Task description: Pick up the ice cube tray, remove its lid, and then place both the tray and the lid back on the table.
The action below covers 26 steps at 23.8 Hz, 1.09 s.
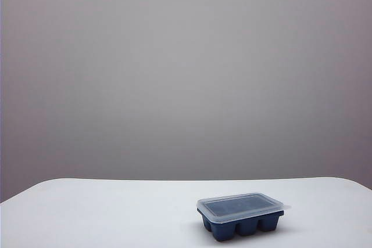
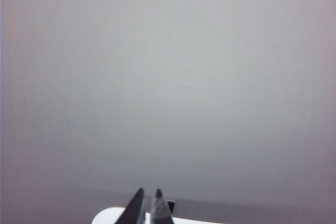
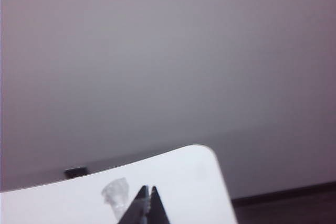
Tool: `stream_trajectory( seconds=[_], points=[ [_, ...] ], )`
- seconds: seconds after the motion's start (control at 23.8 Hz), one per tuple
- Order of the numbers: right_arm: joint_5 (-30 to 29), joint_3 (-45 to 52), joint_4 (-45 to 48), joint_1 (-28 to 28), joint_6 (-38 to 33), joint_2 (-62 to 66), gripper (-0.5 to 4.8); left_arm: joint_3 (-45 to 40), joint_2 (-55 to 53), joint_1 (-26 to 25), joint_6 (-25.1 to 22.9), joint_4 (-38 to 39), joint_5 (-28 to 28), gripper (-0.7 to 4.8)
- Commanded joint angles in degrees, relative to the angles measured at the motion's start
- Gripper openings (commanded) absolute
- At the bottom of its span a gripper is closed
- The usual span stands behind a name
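Note:
The dark navy ice cube tray (image 1: 241,223) stands on the white table (image 1: 87,213) at the front right of the exterior view. The frosted lid (image 1: 239,204) sits flat on top of it, its rim overhanging. Neither gripper appears in the exterior view. In the left wrist view my left gripper (image 2: 149,191) is shut and empty, level over a rounded corner of the table (image 2: 107,216). My right gripper (image 3: 148,187) is shut and empty above the table (image 3: 184,182). A small translucent whitish shape (image 3: 116,192) lies beside its fingertips; I cannot tell what it is.
A plain grey wall (image 1: 186,74) fills the background. The table's far edge runs across the exterior view, and its rounded far corner (image 3: 207,150) shows in the right wrist view. A small dark object (image 3: 76,172) sits beyond that edge.

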State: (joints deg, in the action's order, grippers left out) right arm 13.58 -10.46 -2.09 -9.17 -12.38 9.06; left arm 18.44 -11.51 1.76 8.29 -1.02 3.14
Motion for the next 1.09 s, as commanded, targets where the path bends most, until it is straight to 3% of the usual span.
stream_trajectory(
  seconds=[0.04,0.13,0.17,0.34,0.38,0.55,0.59,0.71,0.84,1.01,1.09],
  points=[
    [-2.5,-5.3,0.7,2.5,0.2,8.3,-0.06,4.5,-6.5,-0.1,-7.4,-0.3,2.1,0.24],
    [-5.8,-9.2,0.8,4.7,0.2,14.1,-0.06,7.6,-11.2,-0.1,-10.6,-0.1,3.8,0.24],
    [-10.2,-13.4,0.9,7.2,0.2,19.8,-0.06,10.7,-15.4,-0.1,-11.3,0.6,6.1,0.24],
    [-23.5,-22.1,4.0,13.8,0.2,33.9,-0.06,15.7,-24.3,-0.1,-11.4,0.7,12.5,0.25],
    [-32.7,-25.5,6.2,16.9,0.2,40.8,-0.06,17.2,-28.6,-0.1,-11.4,0.6,17.0,0.25],
    [-53.8,-32.1,7.3,20.9,0.0,58.9,-0.05,19.0,-38.8,0.2,-11.3,-1.4,32.9,0.26],
    [-58.0,-33.2,7.7,21.0,0.0,64.3,-0.05,19.0,-41.3,0.9,-11.3,-2.2,34.6,0.27],
    [-62.3,-34.5,8.5,20.8,0.0,73.1,0.06,19.0,-45.0,2.2,-13.1,-3.2,34.4,0.68],
    [-65.0,-35.8,8.9,19.7,-1.6,83.5,0.64,19.0,-49.8,4.8,-14.3,-5.5,33.5,1.91],
    [-65.9,-37.3,9.0,15.7,-2.6,94.1,0.68,19.0,-55.6,9.1,-14.3,-8.6,32.5,1.90],
    [-66.4,-37.9,9.5,13.3,-2.6,96.9,1.08,19.0,-57.7,11.3,-14.3,-9.2,32.5,1.90]
  ],
)
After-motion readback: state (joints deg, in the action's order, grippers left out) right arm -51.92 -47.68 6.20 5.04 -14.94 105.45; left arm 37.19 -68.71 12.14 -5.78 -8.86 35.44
